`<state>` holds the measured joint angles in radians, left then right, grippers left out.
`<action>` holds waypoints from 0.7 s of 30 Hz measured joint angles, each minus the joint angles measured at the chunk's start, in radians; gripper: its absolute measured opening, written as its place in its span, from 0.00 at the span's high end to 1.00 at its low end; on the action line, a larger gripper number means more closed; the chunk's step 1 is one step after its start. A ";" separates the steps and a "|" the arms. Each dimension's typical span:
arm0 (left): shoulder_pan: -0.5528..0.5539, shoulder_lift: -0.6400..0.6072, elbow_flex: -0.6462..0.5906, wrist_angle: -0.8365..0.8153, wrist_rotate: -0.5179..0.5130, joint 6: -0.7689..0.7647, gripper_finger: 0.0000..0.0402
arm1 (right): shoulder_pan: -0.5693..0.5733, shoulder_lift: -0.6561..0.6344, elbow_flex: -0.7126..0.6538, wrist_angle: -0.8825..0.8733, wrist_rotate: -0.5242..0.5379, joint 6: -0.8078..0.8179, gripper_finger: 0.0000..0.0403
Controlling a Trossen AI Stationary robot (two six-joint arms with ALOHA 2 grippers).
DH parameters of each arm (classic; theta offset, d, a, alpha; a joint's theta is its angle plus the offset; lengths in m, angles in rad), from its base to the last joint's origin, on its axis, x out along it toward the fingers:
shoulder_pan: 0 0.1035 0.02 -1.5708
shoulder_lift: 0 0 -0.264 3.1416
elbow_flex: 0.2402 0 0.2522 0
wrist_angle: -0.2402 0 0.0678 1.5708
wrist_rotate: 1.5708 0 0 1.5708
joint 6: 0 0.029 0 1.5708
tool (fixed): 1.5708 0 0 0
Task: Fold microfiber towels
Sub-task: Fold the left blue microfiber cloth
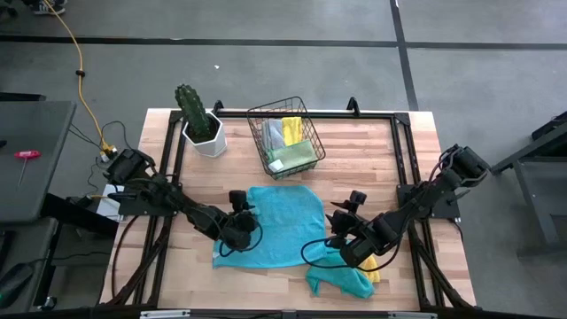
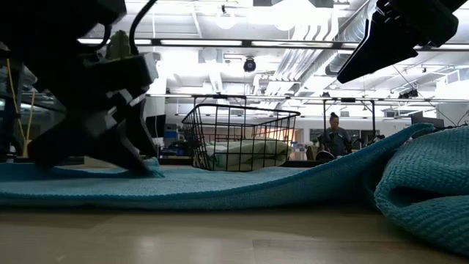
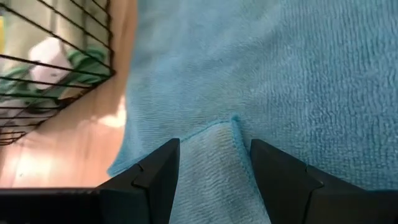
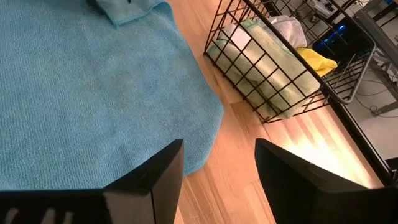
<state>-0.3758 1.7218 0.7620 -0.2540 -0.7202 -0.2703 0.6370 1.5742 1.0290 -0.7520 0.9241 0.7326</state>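
Teal-blue microfiber towel (image 1: pixel 282 223) lies spread mid-table, its left corner turned over. The left gripper (image 1: pixel 241 227) sits on that corner with its fingers apart and holding nothing, likely mid-fold. Behind stands a black wire basket (image 1: pixel 285 139) of more cloths. The right gripper (image 1: pixel 347 246), also spread and empty, hovers at the towel's right edge beside a crumpled teal cloth (image 1: pixel 341 278). Light wood tabletop (image 1: pixel 416 151), grey floor.

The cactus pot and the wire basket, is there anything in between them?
No, only bare wooden table lies between the cactus pot and the wire basket, as the high view shows.
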 joint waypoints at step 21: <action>0.044 0.009 0.092 -0.259 -0.182 0.029 0.54 | -0.002 0.000 0.000 0.021 0.001 0.001 0.53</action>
<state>-0.3321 1.7309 0.8535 -0.5127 -0.9019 -0.2416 0.6350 1.5742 1.0290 -0.7307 0.9249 0.7333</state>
